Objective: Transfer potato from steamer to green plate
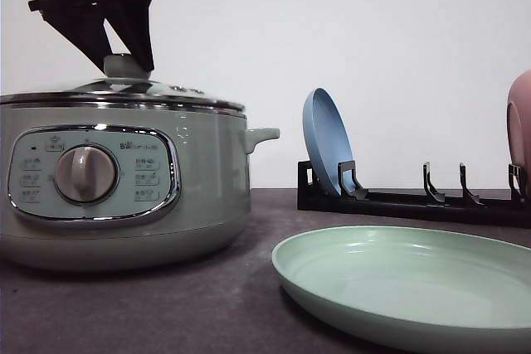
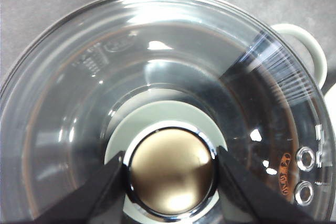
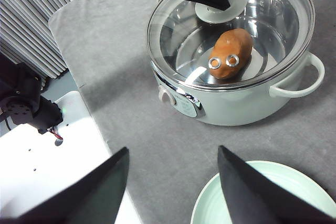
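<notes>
The oval, matte orange-brown potato (image 3: pixel 231 53) is lying inside the large round sage-green steamer (image 1: pixel 199 196), under its glass lid (image 3: pixel 231 24), which is still in place. Seen through the glass in the right wrist view, its long axis is running on a slant from the two chrome steam vents (image 3: pixel 224 62) toward the far rim; one blunt end is sitting beneath those vents. It is resting flat on the pot's shiny floor, not on end.

The left gripper (image 2: pixel 170 174) is sitting down over the lid's round knob (image 2: pixel 172 174), a black finger (image 2: pixel 100 187) touching each side of the knob's chrome edge; it is pinching the knob. The front view is showing the same arm from the side, dark fingers angled down onto the pale knob (image 1: pixel 124 64).

The right gripper (image 3: pixel 173 184) is hovering well apart from the pot, its two black fingers spread wide over bare grey table (image 3: pixel 121 77), holding nothing.

The wide, shallow mint-green plate (image 1: pixel 398 288) is lying empty on the table, near the steamer on its handle side.

The left wrist view is giving only a blurred orange smear (image 2: pixel 286 174) by the vents. The front view is showing the steamer's dial (image 1: pixel 85 173) and control panel, and a black rack (image 1: pixel 415 201) behind the plate holding an upright blue plate (image 1: pixel 326 143) and a pink dish (image 1: pixel 520 122) at the frame edge.
</notes>
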`<state>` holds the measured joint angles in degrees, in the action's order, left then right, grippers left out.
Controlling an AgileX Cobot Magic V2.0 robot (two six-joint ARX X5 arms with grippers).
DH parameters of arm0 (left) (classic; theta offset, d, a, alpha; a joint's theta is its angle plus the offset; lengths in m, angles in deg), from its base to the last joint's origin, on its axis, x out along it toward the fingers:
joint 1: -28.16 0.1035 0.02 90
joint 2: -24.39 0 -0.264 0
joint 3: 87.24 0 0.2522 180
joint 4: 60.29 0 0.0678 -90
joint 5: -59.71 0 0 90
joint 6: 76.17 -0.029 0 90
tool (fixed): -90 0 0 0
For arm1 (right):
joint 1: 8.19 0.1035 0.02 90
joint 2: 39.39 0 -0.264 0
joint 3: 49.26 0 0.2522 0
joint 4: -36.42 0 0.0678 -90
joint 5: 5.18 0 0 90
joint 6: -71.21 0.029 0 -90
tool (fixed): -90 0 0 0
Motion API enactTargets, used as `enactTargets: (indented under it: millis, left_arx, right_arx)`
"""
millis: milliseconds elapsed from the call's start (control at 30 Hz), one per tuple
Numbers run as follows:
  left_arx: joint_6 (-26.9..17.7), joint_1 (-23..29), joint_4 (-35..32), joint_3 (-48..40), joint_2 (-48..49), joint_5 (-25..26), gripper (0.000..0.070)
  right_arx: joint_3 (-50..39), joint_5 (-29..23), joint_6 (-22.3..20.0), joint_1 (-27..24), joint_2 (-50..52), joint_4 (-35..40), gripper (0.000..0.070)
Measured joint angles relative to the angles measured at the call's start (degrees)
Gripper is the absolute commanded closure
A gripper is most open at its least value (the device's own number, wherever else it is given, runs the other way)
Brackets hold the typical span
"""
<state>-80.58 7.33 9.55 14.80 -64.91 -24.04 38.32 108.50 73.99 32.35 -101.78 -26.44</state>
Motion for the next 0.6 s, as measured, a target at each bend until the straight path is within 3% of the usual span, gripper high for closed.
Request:
enactTargets:
  millis: [300, 600]
  left_arx:
    - [0.8, 2.7, -0.1, -0.1, 7.7, -0.5, 0.0698]
    - [0.9, 8.2, 1.1, -0.2, 15.9, -5.3, 0.0698]
  right_arx:
    - [0.0, 0.0, 0.0, 0.0, 0.0, 0.0, 0.0365]
    - [0.0, 0.0, 0.0, 0.0, 0.0, 0.0, 0.0365]
